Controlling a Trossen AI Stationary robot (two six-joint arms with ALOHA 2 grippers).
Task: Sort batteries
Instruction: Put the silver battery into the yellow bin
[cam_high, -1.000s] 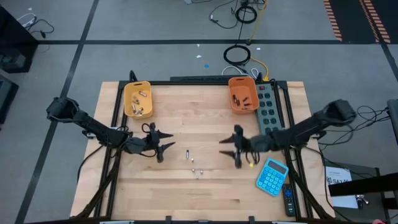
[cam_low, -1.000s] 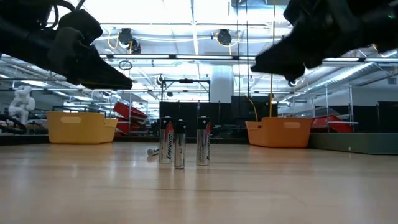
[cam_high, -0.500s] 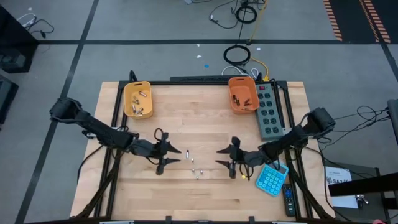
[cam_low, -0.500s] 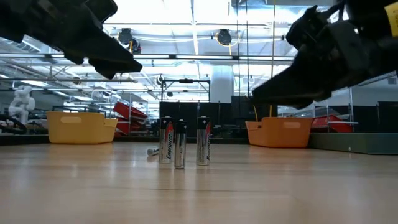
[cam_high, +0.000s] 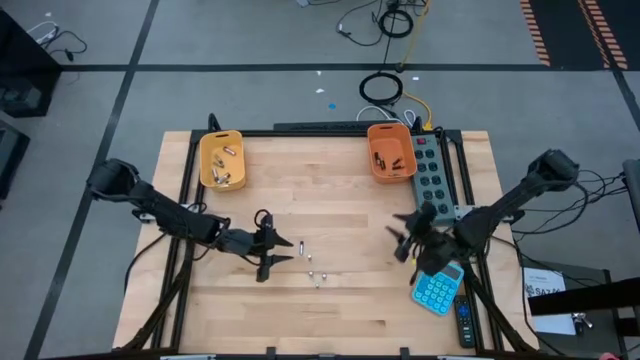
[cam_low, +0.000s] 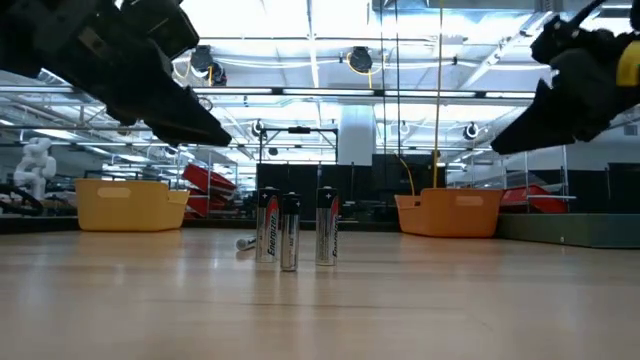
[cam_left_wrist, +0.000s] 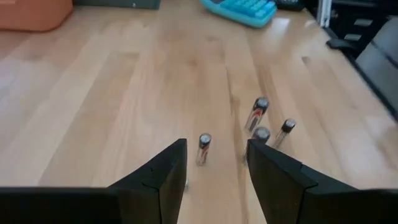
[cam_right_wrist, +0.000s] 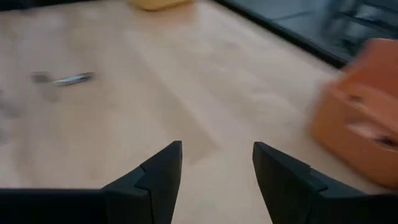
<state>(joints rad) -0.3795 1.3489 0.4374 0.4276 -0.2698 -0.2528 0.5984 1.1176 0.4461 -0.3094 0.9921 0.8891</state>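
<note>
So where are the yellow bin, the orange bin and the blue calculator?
yellow bin (cam_high: 207, 160), high view, left rim.
orange bin (cam_high: 391, 178), high view, near rim.
blue calculator (cam_high: 438, 290), high view, middle of keypad.

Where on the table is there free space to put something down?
Free: the bare wood between the yellow bin and the orange bin, and the whole near strip of the table. Crowded: the middle, where the standing batteries sit beside the left end effector, and around the calculator.
</note>
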